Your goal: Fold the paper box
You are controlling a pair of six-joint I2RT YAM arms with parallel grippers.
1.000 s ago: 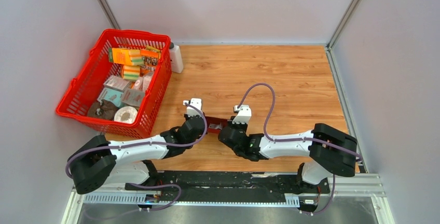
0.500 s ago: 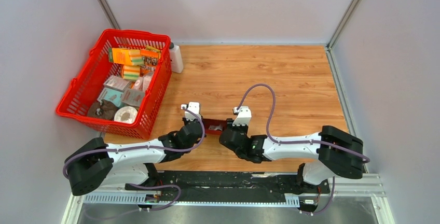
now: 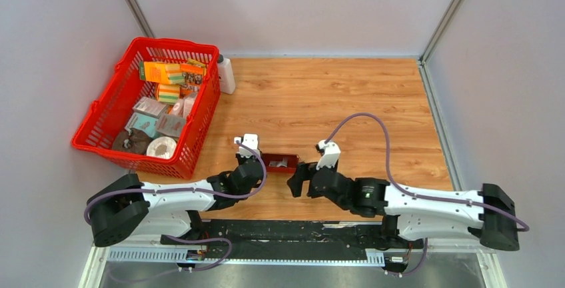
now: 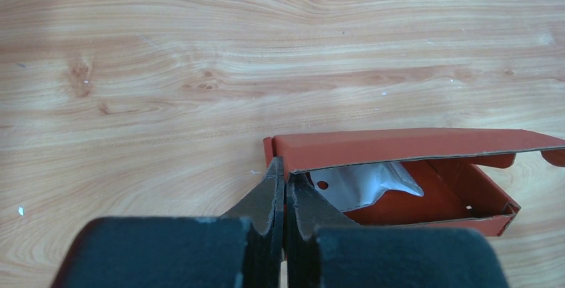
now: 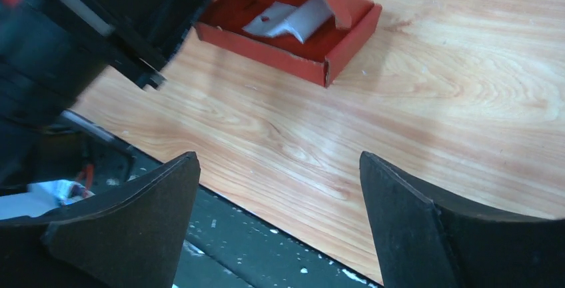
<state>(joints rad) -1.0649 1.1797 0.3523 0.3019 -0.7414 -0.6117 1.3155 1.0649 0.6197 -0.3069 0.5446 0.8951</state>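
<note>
A small, open-topped paper box [image 3: 278, 162] of dark red thin cardboard sits on the pale wood-grain bench [image 3: 346, 101]. It is close to the near edge and a little left of that edge's middle, with its long sides running roughly parallel to the edge. In the left wrist view the paper box [image 4: 400, 145] has a long flap along its far side, which leans over the opening. Inside lies a pale, glossy sheet [image 4: 363, 183] with a small punched hole near one end. The same sheet [image 5: 290, 20] shows in the right wrist view, resting on the floor of the paper box [image 5: 266, 53].

The left tool [image 3: 260, 162] reaches in from the near-left and meets the box at its left end. Seen from its own wrist, the left tool [image 4: 285, 176] has its two black fingers pressed together with only a thin slit between them. They pinch the cardboard at the box's left end wall.

The right tool [image 3: 298, 179] is just off the box's right end, on the side toward the near edge — near the box but not touching it. In its wrist view the right tool [image 5: 278, 159] is spread wide, with bare bench between the fingers and nothing held.

A red plastic mesh basket [image 3: 200, 121] stands at the far-left corner of the bench, holding orange, grey and teal printed packages [image 3: 163, 73]. A white plastic bottle [image 3: 226, 75] stands upright just beside the basket's far right corner — well apart from the box.
</note>
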